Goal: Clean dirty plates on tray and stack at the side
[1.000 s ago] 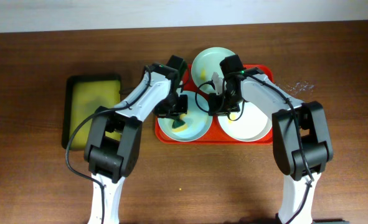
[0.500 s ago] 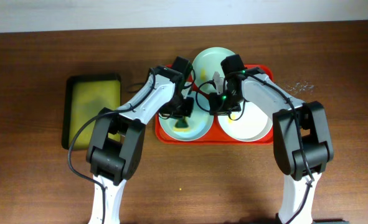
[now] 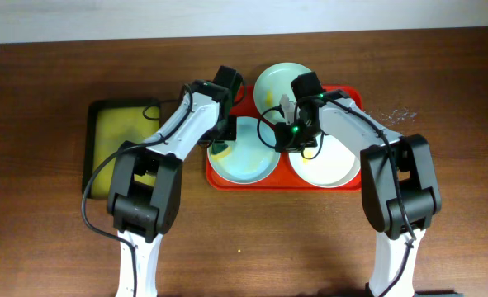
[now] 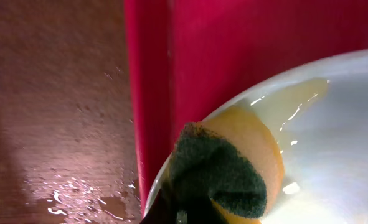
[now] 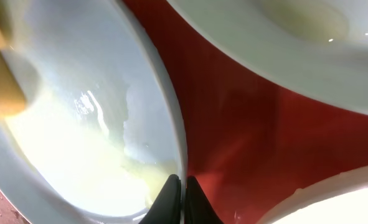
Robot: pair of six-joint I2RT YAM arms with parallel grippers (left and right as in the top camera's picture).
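Glossy plates [image 3: 248, 157] lie on a smooth plastic tray [image 4: 149, 93]; the sponge [image 4: 216, 174] looks rough.

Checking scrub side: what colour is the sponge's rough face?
Dark green on the sponge, yellow body; clearest in left wrist view.

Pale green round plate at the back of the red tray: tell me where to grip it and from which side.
Pinch the pale green round plate by its thin far rim, coming from behind the red rectangular plastic tray. That edge juts past the tray's back rim, so a finger should fit beneath. The near edge is crowded by the right gripper.
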